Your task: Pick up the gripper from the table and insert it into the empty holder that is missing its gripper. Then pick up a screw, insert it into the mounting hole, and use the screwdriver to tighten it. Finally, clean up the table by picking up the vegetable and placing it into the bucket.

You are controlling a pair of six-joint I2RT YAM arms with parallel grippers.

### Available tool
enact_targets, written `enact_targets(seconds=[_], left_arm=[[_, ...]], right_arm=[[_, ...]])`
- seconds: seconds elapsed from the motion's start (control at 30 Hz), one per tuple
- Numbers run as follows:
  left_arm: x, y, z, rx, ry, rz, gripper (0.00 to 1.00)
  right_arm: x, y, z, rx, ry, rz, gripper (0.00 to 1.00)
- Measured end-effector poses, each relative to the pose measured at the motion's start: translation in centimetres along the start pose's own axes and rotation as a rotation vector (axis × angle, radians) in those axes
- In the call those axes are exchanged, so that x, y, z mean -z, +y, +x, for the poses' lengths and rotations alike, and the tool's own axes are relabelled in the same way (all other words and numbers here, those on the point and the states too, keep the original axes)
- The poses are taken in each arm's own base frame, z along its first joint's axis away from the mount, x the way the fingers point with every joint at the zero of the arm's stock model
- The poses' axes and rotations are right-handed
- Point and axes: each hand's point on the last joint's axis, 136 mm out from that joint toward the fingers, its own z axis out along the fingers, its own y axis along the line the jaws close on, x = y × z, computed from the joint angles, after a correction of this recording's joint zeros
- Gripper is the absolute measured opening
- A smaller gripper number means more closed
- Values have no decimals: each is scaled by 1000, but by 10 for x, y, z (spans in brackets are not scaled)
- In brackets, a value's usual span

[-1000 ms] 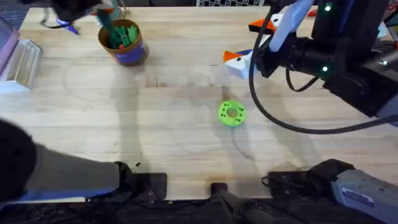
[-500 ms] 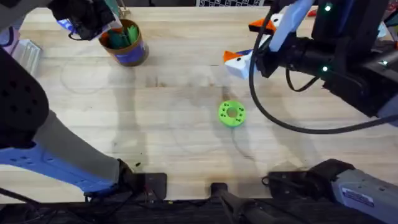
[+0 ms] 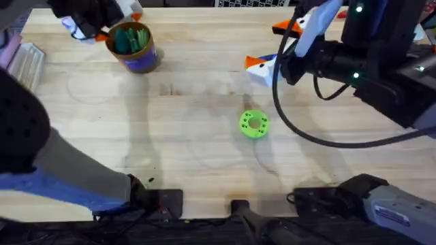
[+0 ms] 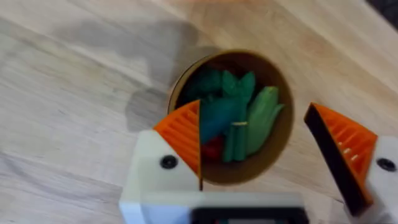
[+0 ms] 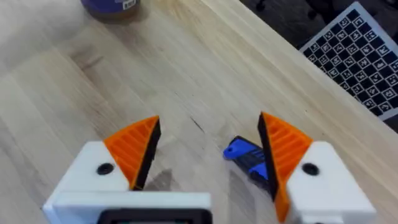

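The tan bucket (image 3: 134, 49) with a blue lower band stands at the table's (image 3: 191, 163) far left. My left gripper (image 3: 102, 22) hovers over its left rim, open, with nothing between its orange pads. The left wrist view looks straight down past that left gripper (image 4: 264, 152) into the bucket (image 4: 277, 155), where dark green vegetable pieces (image 4: 214, 115) lie. At the far right my right gripper (image 3: 269, 45) is open and holds nothing, and it (image 5: 208, 152) hangs above a small blue object on the wood. Loose gripper, empty holder and screw are out of view.
A lime-green disc with holes (image 3: 254, 124) lies right of the table's middle. A clear plastic box (image 3: 24, 64) sits at the left edge. A small blue object (image 5: 245, 155) lies on the wood under the right gripper. A checkerboard sheet (image 5: 354, 46) lies beyond the table's edge.
The left gripper has shifted slightly left at the bucket, and the left arm's dark bulk has swung across the lower left. The right arm and the disc have not moved.
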Motion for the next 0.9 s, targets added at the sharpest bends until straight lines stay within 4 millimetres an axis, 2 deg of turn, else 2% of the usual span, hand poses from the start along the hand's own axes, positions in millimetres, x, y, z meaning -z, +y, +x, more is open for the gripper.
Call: enact_targets(seconds=[0.07,0.13,0.27,0.37,0.47,0.57,0.7,0.8,0.9], left_arm=[[17,-6,-9,-26,-47,18,997],[44,-17,-19,-73,-108,43,997],[111,-50,-24,-229,-236,105,997],[157,-81,-5,-370,-284,166,997],[190,-110,34,-514,-265,234,997],[210,-129,81,-648,-193,293,997],[218,-132,131,-765,-65,321,997],[218,-131,154,-816,9,325,997],[219,-134,162,-843,27,335,997]], right_arm=[[0,0,1,-13,4,-1,939],[4,3,7,-36,31,-9,939],[20,6,19,-115,114,-11,938],[38,1,9,-185,138,7,939],[58,-3,-5,-227,139,26,938],[79,0,-10,-250,154,28,938],[101,9,-6,-277,189,21,938],[112,14,0,-303,205,19,938],[118,17,1,-315,207,20,939]])
